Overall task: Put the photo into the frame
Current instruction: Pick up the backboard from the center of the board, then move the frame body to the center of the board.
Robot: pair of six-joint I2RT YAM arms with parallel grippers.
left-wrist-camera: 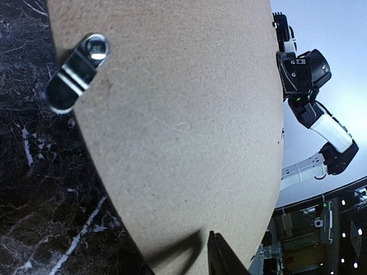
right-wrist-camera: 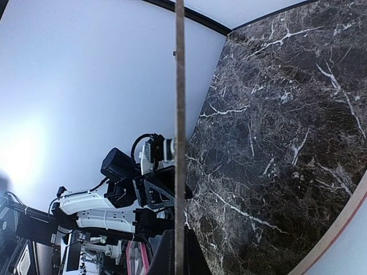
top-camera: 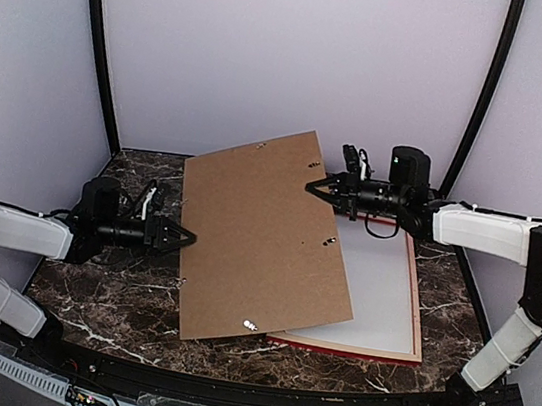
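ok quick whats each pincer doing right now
left pincer: closing on the left edge of the brown backing board
right pincer: closed on the far right edge of the same board

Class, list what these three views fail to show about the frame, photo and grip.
Top view: backing board hides the frame's left part; white sheet inside, photo or mat unclear.
Left wrist: board fills the view; left fingers cut off below, grip unclear.
Right wrist: board edge-on; right fingers dark, cropped at bottom.
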